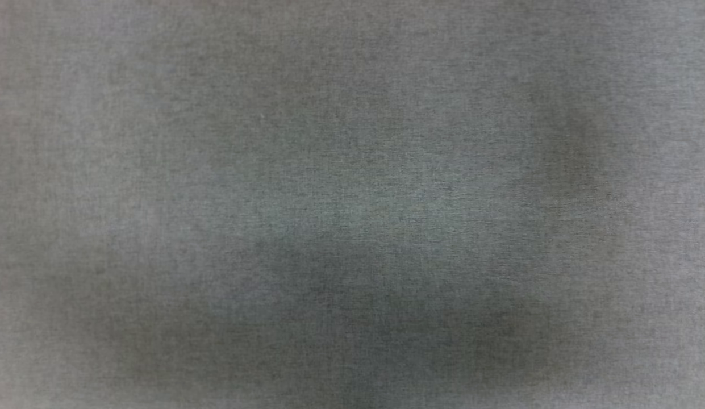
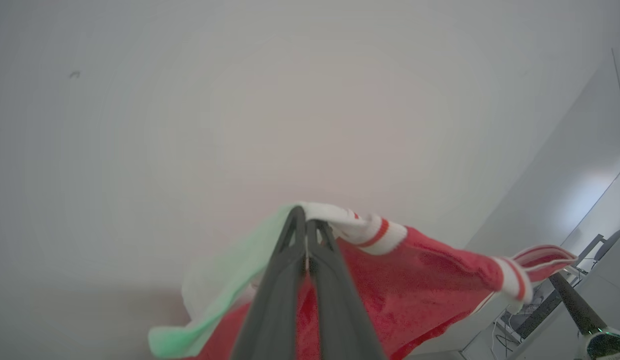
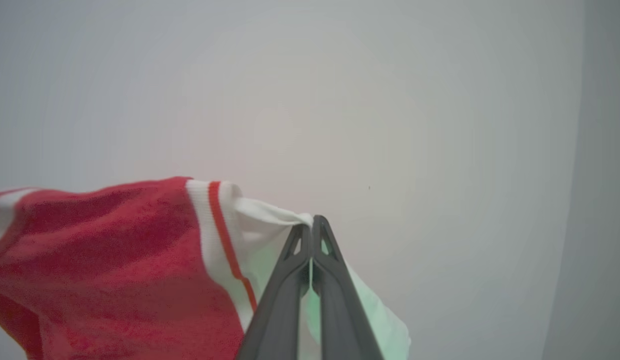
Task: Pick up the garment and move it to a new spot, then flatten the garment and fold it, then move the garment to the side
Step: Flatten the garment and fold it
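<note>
The garment (image 2: 429, 285) is a red shirt with white sleeves and red-and-white striped trim, and it hangs stretched between both grippers. My left gripper (image 2: 306, 220) is shut on a white sleeve edge beside the striped trim. Its far end reaches a dark finger of the right arm (image 2: 574, 305) at the lower right of the left wrist view. In the right wrist view the garment (image 3: 105, 260) droops to the left, and my right gripper (image 3: 312, 225) is shut on a bunched white sleeve fold. The shirt's lower part is out of frame.
The head view looks onto a grey woven surface (image 1: 352, 170) with soft dark shadows across its lower half. Behind the garment is a plain pale wall (image 2: 240, 125). A metal frame and cables (image 2: 519, 320) show at the lower right of the left wrist view.
</note>
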Tool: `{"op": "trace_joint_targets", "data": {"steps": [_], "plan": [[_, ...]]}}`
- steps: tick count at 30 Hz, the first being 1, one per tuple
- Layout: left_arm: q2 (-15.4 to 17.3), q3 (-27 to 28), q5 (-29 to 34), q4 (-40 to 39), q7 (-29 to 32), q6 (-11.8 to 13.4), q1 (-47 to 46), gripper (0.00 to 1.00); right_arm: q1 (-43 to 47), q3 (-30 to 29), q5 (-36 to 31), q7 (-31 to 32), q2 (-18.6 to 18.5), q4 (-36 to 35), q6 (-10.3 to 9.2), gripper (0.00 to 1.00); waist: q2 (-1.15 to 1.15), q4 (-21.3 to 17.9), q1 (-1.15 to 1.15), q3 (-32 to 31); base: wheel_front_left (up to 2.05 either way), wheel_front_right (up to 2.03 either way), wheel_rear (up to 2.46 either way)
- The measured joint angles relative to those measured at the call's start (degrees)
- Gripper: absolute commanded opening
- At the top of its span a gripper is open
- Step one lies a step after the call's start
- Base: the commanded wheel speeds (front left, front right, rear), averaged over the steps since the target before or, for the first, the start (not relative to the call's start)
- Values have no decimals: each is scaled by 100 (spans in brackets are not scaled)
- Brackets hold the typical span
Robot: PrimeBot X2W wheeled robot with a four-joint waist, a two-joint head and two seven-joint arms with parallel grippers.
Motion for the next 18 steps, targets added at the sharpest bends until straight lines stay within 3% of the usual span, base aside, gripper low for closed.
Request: {"op": "trace_joint_targets", "data": {"steps": [3,7,18], "plan": [[243,29,-172,-523,103,1,831,0,565,231,9,142,0,-148,-1,0,0,62,0,16,0,0,0],[453,199,-396,-1196,75,1,1922,0,1563,635,-14,524,3,-907,-1,0,0,149,0,19,0,0,0],[987,534,-182,-3322,-487,1,4916,0,5345,901,383,2503,-10,-4029,-1,0,0,258,0,-318,0,0,0]]}}
